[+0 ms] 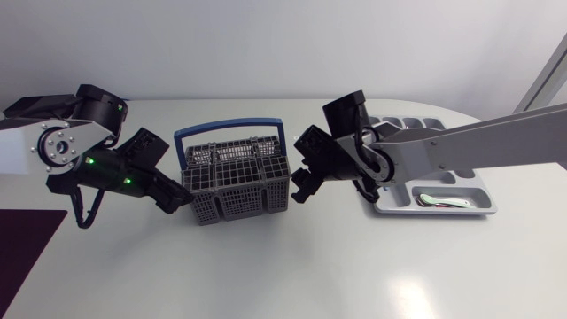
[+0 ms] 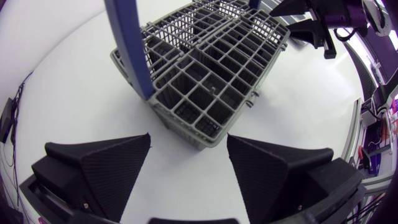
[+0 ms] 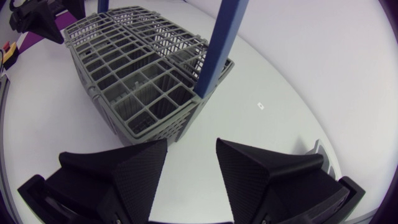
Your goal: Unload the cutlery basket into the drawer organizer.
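Head view: a grey wire cutlery basket [image 1: 235, 177] with a blue hoop handle [image 1: 229, 135] stands on the white table [image 1: 283, 266], between the two arms. The left hand [image 1: 182, 202] sits at the basket's near left corner. The right hand [image 1: 306, 188] sits just beside its right wall. The grey drawer organizer [image 1: 474, 182] lies to the right of the basket, partly under the right arm. Several utensils, pale, red and dark (their kind cannot be told), lie in the organizer's long front compartment.

Left wrist view: the left hand [image 2: 188, 168] is open, its two fingers spread wide. A corner of the basket [image 2: 205, 81] stands just ahead of the gap between them, and neither finger visibly touches it. The right hand [image 2: 323, 28] shows beyond the basket's far side.

Right wrist view: the right hand [image 3: 191, 171] is likewise open and grips nothing. A corner of the basket [image 3: 143, 81] and the foot of its handle [image 3: 221, 43] stand just ahead of the fingers. The left hand [image 3: 37, 18] shows past the far corner.
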Tool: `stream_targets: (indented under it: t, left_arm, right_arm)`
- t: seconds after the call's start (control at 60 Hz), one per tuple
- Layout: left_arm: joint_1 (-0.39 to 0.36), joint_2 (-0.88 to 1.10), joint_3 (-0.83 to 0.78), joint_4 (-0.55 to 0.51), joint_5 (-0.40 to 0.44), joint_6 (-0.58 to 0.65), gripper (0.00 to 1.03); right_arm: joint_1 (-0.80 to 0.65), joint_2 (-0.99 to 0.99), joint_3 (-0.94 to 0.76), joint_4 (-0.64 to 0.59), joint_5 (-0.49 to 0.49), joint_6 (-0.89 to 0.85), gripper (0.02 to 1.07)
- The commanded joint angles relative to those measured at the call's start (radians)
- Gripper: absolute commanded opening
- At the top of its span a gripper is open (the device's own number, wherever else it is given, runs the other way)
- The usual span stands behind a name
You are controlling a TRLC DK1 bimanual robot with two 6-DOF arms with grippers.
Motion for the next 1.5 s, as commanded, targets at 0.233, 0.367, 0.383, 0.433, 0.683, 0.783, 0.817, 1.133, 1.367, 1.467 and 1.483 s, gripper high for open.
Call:
stream_targets:
  t: [0.233,0.367,0.383,0.433,0.683,0.783,0.817,1.133,1.367,1.467,1.483]
  left_arm:
    - [-0.042,0.118,0.118,0.041,-0.004,0.021,0.97]
    - [-0.074,0.15,0.146,0.047,-0.002,0.016,0.97]
    - [-0.078,0.153,0.15,0.048,-0.002,0.015,0.97]
    - [-0.092,0.164,0.161,0.048,-0.002,0.009,0.97]
    - [-0.173,0.196,0.205,0.047,-0.025,-0.033,0.97]
    - [-0.177,0.205,0.219,0.048,-0.036,-0.037,0.96]
    - [-0.177,0.205,0.221,0.047,-0.037,-0.037,0.97]
    - [-0.154,0.171,0.21,0.039,-0.044,-0.031,0.97]
    - [-0.132,0.113,0.181,0.033,-0.044,-0.028,0.97]
    - [-0.127,0.098,0.167,0.031,-0.044,-0.028,0.97]
    - [-0.127,0.095,0.164,0.031,-0.044,-0.028,0.97]
  right_arm:
    - [0.061,-0.106,-0.071,-0.019,0.014,0.047,0.61]
    - [0.058,-0.129,-0.096,-0.029,0.014,0.047,0.61]
    - [0.056,-0.131,-0.097,-0.029,0.016,0.045,0.61]
    - [0.05,-0.134,-0.105,-0.029,0.016,0.044,0.61]
    - [0.027,-0.148,-0.136,-0.029,0.014,0.032,0.61]
    - [0.027,-0.152,-0.146,-0.029,0.011,0.032,0.61]
    - [0.027,-0.152,-0.149,-0.031,0.011,0.032,0.61]
    - [0.027,-0.179,-0.156,-0.033,0.012,0.03,0.61]
    - [0.015,-0.235,-0.157,-0.059,0.014,0.03,0.61]
    - [-0.02,-0.252,-0.156,-0.065,0.016,0.029,0.61]
    - [-0.026,-0.254,-0.154,-0.066,0.016,0.029,0.61]
